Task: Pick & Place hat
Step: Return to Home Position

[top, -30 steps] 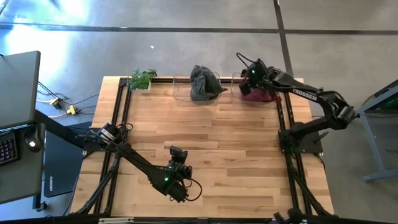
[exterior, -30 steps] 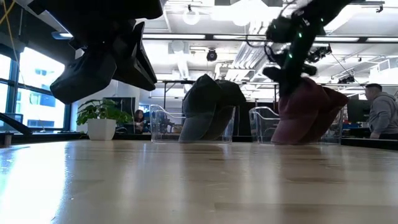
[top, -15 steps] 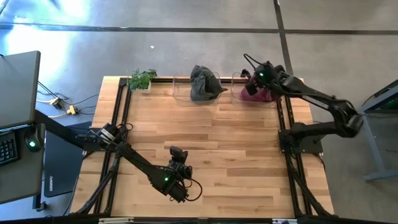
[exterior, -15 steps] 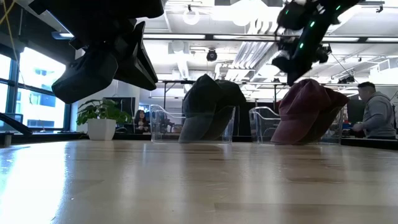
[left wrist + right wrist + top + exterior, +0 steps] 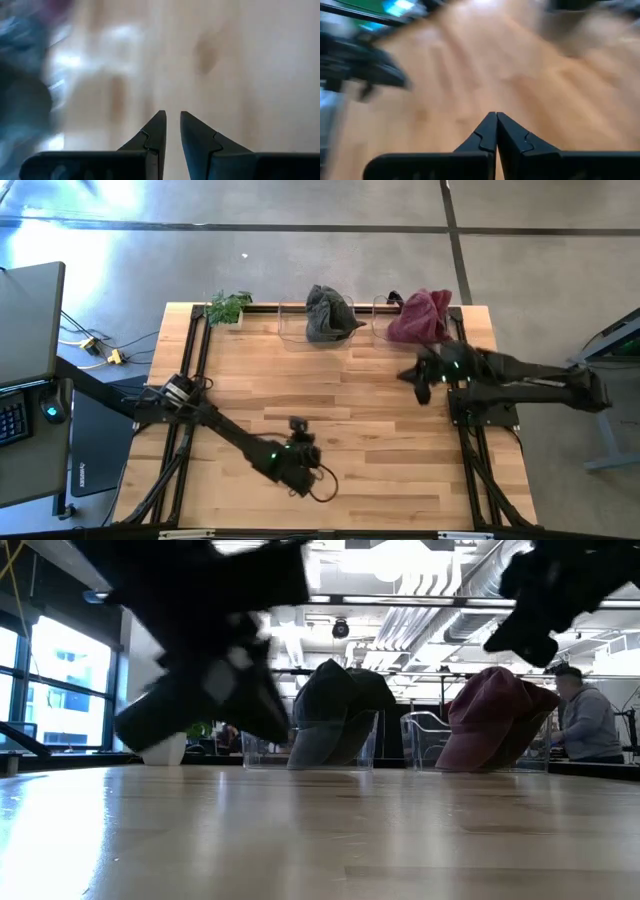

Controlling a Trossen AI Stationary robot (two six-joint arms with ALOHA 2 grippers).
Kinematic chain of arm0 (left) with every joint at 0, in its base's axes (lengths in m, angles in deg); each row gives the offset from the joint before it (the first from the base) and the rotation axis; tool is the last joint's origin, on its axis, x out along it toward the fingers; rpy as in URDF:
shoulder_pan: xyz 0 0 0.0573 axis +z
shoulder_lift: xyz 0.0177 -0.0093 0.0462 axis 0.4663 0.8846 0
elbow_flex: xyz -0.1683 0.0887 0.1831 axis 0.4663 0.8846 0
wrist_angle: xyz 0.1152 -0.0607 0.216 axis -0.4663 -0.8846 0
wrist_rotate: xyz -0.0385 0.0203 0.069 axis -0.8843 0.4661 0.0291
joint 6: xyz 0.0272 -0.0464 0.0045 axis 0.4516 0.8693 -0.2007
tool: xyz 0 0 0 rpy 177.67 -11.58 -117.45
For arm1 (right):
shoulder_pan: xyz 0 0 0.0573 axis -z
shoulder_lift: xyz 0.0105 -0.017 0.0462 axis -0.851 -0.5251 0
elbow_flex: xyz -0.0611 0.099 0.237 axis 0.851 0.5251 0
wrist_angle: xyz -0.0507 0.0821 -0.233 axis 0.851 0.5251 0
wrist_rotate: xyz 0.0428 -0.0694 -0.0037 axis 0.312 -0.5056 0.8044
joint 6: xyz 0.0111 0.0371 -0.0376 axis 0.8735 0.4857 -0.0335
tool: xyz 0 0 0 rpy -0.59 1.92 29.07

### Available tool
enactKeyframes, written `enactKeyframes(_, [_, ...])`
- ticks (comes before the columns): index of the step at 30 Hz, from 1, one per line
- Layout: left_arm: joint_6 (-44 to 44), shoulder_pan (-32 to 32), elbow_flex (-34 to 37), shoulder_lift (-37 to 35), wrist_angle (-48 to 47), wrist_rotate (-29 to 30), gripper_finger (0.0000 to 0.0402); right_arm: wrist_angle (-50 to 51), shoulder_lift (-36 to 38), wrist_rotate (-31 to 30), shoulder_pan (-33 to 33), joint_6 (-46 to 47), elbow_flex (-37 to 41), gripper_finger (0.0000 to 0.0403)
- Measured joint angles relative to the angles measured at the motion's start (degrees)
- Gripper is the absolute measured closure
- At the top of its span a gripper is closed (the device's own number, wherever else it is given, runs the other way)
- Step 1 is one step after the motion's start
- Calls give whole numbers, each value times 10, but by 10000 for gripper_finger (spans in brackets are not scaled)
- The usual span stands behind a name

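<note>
Two caps sit along the far edge of the tabletop (image 5: 350,410). The dark cap (image 5: 328,313) is in the left bin (image 5: 258,735) and the red cap (image 5: 420,318) in the right bin (image 5: 420,740), each heaped above the rim. I see no cap loose, so I judge both arms are only homing. The right pincer (image 5: 496,116) hangs near the right edge, fingers together and empty. The left pincer (image 5: 171,116) is by the near edge, a sliver apart and empty.

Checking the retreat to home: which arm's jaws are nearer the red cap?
Right. The right gripper hangs over the table just in front of the red cap; the left gripper is far off, near the table's front edge.
</note>
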Motion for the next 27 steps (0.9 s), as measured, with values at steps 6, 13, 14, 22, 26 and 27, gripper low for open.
enactKeyframes(6, [-191, 45, 20, 0, 322, -272, 355, -214, 84, -29, -158, 53, 122, 401])
enactKeyframes(13, [-216, 92, 19, -116, 342, -267, 397, -337, 91, -73, -237, 3, 170, 402])
enactKeyframes(14, [-222, 96, 28, -145, 328, -263, 397, -338, 91, -82, -240, -5, 169, 402])
enactKeyframes(22, [-227, 166, 107, -389, 220, -257, 401, -332, 92, -95, -241, -24, 169, 401])
enactKeyframes(26, [-199, 191, 189, -520, 177, -260, 401, -327, 91, -92, -241, -34, 169, 400])
enactKeyframes(27, [-193, 197, 214, -554, 187, -261, 401, -326, 91, -92, -241, -36, 169, 399])
